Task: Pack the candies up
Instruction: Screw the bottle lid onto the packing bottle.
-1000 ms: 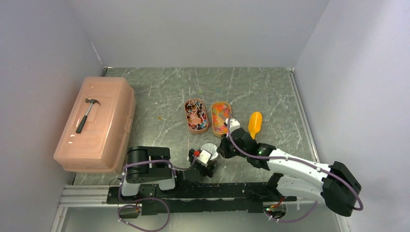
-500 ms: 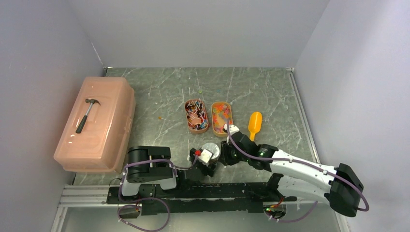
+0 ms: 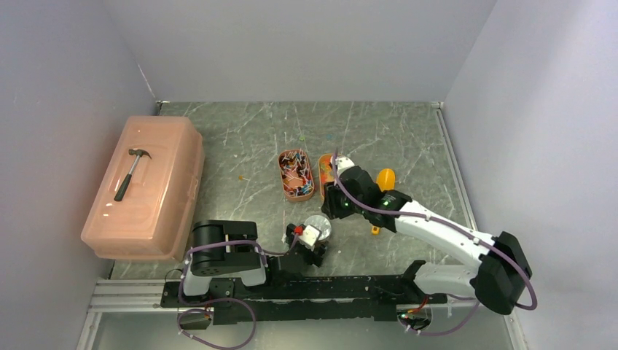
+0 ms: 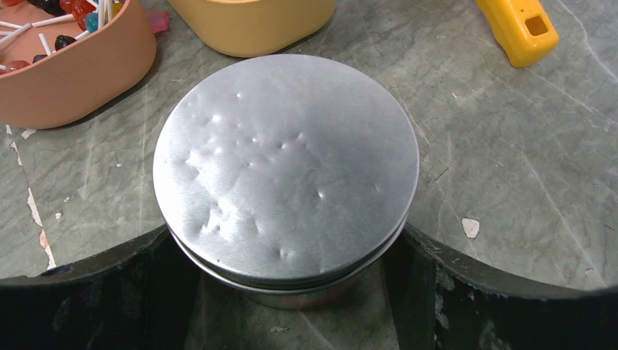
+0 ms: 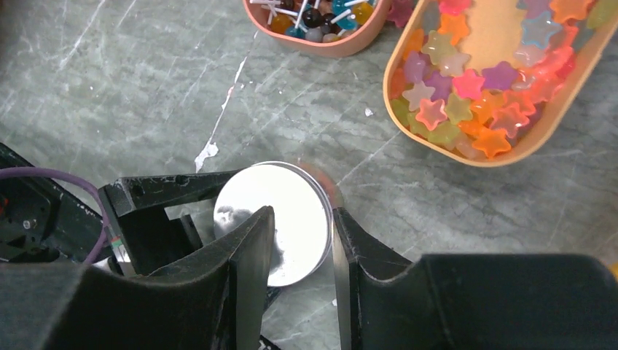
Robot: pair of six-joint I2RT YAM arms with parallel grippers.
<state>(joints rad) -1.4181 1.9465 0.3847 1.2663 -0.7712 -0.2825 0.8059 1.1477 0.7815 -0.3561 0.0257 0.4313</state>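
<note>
The left tool (image 4: 286,240) grasps the lidded round silver metal tin (image 4: 284,168), the right tool (image 5: 300,248) hangs released above it, and colourful candies (image 5: 430,113) fill oval orange trays (image 4: 255,25) on its far side, so packing looks incomplete.

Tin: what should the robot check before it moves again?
1. Lid on tin: ok.
2. Left gripper holds tin: ok, a finger on each side.
3. Right gripper empty: ok, open above the tin.
4. All candies packed: not ok, many lie in the tray.
5. Tin full: cannot tell, lid hides it.
6. Scoop out of the way: ok, lies apart.
</note>
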